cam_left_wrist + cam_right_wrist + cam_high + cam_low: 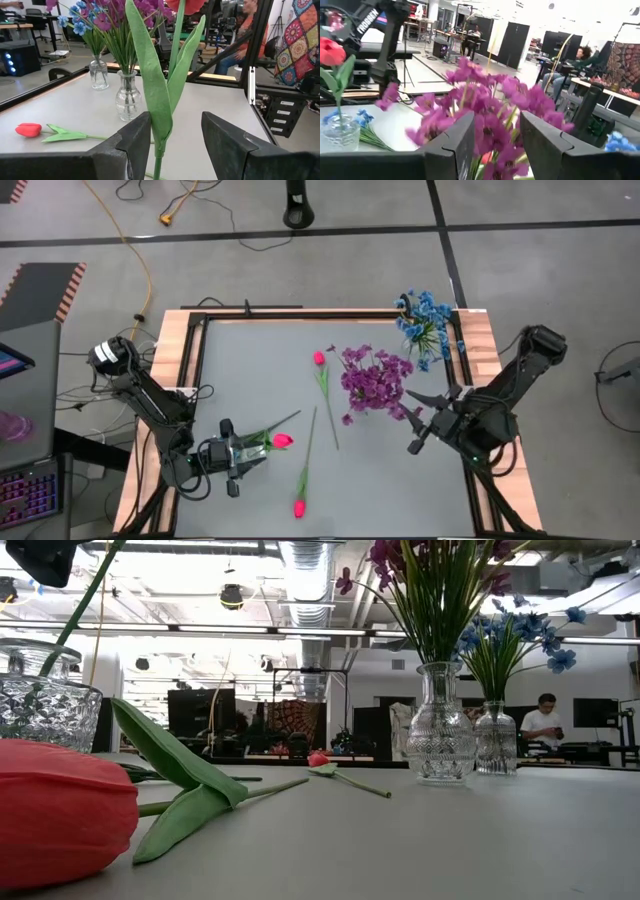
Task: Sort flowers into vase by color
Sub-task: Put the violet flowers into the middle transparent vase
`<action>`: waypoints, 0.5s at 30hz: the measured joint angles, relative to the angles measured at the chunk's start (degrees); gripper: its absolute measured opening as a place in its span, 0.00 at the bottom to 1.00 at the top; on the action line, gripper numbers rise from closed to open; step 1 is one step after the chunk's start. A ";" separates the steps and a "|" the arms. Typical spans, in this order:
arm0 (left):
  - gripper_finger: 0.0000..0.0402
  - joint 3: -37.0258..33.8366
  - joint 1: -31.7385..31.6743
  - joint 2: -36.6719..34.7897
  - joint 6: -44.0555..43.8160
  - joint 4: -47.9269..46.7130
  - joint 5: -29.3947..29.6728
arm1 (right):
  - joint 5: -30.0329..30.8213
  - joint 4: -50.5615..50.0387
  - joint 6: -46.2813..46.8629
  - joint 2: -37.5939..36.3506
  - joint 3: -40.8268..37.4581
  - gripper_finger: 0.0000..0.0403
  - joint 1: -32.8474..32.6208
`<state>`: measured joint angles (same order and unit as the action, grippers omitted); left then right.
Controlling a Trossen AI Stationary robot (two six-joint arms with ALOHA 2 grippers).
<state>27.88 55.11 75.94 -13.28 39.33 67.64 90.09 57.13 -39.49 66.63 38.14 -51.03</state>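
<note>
Snag risk sits at the left pincer [176,122]. It is open, fingers apart, with the red tulip [150,75] upright between them. The stem runs nearer one finger, not pinched as far as I can see. The low view shows that stem going down into a cut-glass vase [40,700] right under the pincer. The tulip's broad leaves fill much of the gap between the fingers. If the pincer pulls away sideways or closes a little, a finger could catch a leaf. That would drag the tulip out or tip the vase.

The right pincer [497,130] is open too and holds nothing. The purple bunch [375,380] is just ahead of its fingertips, with blossoms crowding the gap in the wrist view. Any forward drift could push the blossoms and rock their narrow vase. The blue bunch [425,320] stands beyond the purple one, so a toppled vase could hit it.

Two loose tulips lie flat on the bench [250,370]. One [299,507] is just beside the left pincer, the other [320,359] between the two pincers. Their stems are thin and flat on the bench, so a grab could miss, or close on a leaf instead.
</note>
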 joint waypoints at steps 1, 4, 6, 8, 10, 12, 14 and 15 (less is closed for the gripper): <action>0.41 0.00 0.01 0.00 0.00 0.02 0.00 | 0.00 -0.02 -1.14 0.00 0.60 0.45 -0.42; 0.41 0.00 0.01 0.00 0.00 0.01 0.00 | -0.03 -0.04 -6.14 0.00 2.57 0.45 -1.83; 0.41 0.00 0.00 0.00 0.00 0.02 0.00 | -0.03 -0.05 -9.19 0.00 3.98 0.45 -2.83; 0.41 0.00 0.02 0.00 0.01 0.02 0.00 | -0.05 -0.07 -11.05 0.00 5.47 0.45 -3.77; 0.41 0.00 0.02 0.00 0.31 0.16 0.00 | -0.09 -0.03 -11.42 0.00 6.94 0.45 -4.64; 0.41 0.00 0.15 0.00 0.52 0.45 0.00 | -0.09 -0.05 -11.53 0.00 8.14 0.45 -5.45; 0.41 0.00 0.41 -0.11 0.55 0.43 -0.02 | -0.11 -0.06 -11.60 0.00 8.91 0.45 -6.25; 0.41 0.00 0.61 -0.28 0.39 0.44 -0.15 | -0.11 -0.07 -11.60 0.00 9.20 0.45 -6.66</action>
<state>27.88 55.72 75.66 -12.89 39.77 67.49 89.97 57.06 -51.09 66.63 47.34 -57.69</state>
